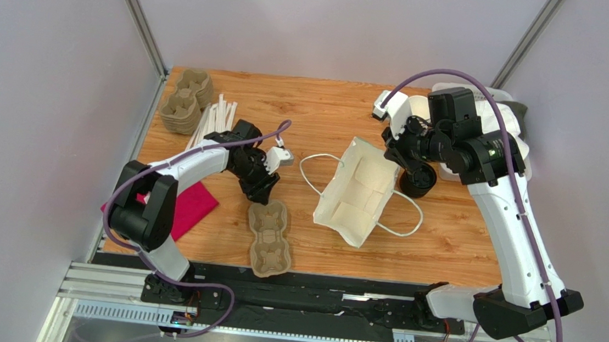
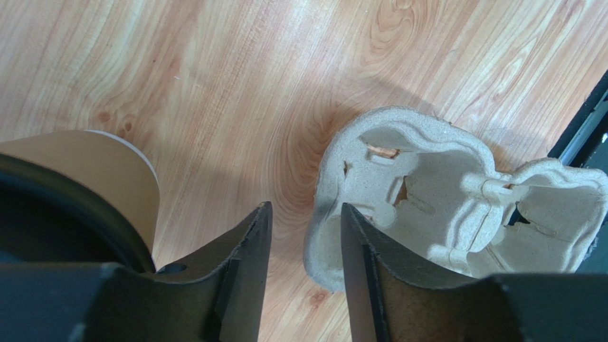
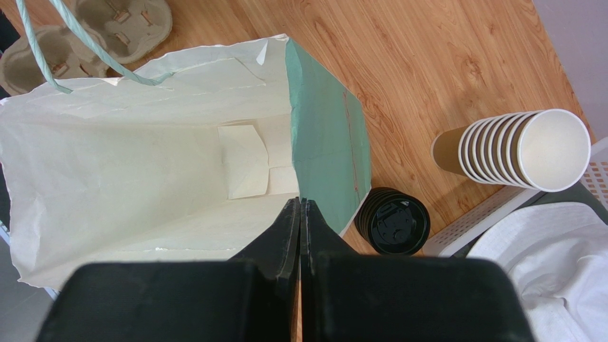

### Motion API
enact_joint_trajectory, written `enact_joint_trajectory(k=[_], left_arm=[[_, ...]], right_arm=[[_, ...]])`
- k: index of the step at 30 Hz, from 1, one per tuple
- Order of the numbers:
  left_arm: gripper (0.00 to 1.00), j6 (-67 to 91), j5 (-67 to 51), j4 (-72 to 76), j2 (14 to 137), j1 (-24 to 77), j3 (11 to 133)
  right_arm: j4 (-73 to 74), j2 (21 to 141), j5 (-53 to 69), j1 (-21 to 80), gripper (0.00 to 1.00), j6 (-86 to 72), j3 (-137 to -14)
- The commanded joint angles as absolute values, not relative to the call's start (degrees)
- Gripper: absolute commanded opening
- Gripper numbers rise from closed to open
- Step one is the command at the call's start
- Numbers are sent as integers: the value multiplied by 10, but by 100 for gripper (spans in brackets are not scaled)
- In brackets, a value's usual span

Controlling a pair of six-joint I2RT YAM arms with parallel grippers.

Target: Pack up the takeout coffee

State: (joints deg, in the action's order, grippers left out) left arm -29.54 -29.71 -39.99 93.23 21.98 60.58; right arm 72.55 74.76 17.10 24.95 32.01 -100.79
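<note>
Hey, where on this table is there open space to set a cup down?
Bare wood at the far middle, between the sticks and the right arm; also near right, between the paper bag and that arm. Left side is crowded: carriers, pink cloth.

Top cam: high behind arms point(image 1: 518, 231), down on whole table point(image 1: 330, 107). L wrist: close over tray point(image 2: 428, 185). R wrist: close over bag point(image 3: 143, 157), same tray at 11 o'clock.

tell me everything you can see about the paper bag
The bag is cream paper inside, with a green outer side and pale green cord handles. It stands open on the table, mouth up, empty, only its folded bottom showing. The shut right gripper appears to pinch its rim by the green side. A stack of black lids sits just beside it.
</note>
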Motion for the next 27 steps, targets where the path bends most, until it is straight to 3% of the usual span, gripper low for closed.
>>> enact_joint_trajectory(k=[1,10,17,23,27], left_arm=[[47,-291,-308,-381,939,227,607],[35,-290,-333,-388,951,229,595],[0,-276,-349,-405,923,229,585],[0,-275,-323,-483,790,199,611],[0,-337,-340,-645,745,133,718]], right_arm=[[708,750,181,251,0,317,-1017],[709,755,189,251,0,312,-1023],[715,751,212,251,0,302,-1020],[733,745,245,253,0,280,-1032],[738,743,271,256,0,267,-1020]])
